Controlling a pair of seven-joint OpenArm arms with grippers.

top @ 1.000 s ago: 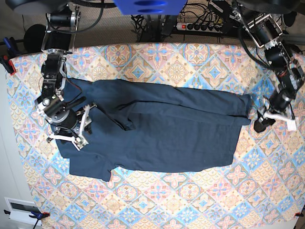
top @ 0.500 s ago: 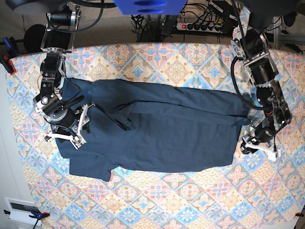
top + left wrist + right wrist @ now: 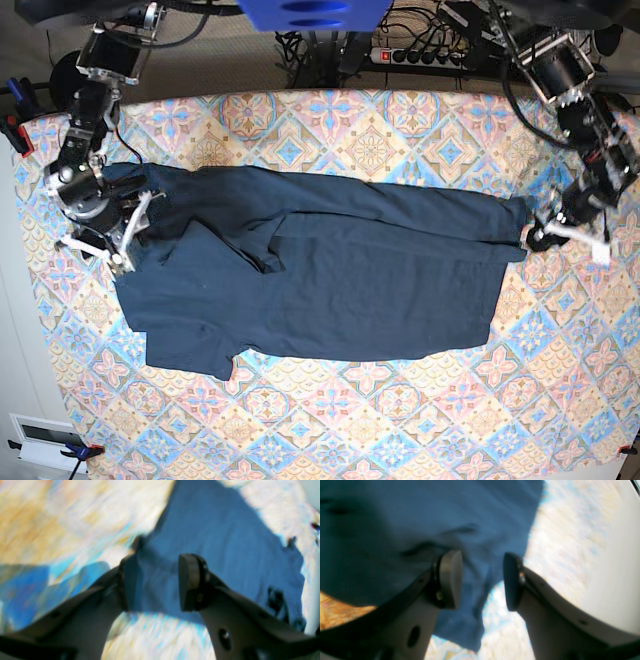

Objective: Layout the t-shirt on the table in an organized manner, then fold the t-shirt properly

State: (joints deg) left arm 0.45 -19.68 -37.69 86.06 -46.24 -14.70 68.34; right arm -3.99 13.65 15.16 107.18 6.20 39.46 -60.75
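Shirt [image 3: 330, 285] lies spread flat on surface [image 3: 400, 420], partly folded: upper edge turned over onto body, one sleeve still sticking out at lower corner. Layout looks done; fold only begun, remaining folds + squaring-up left, by my read.

Left fingers [image 3: 155, 582]: apart, nothing clamped; shirt corner lies betw. and beyond the tips, surface below them.

Right fingers [image 3: 482, 580]: apart, nothing clamped; wrinkled cloth betw. and beyond the tips, a hanging fold just under them. Contact w/ cloth: cannot tell, views blurred.

Labels/writing: none legible. No collar label visible, no brand marks on shirt or arms.
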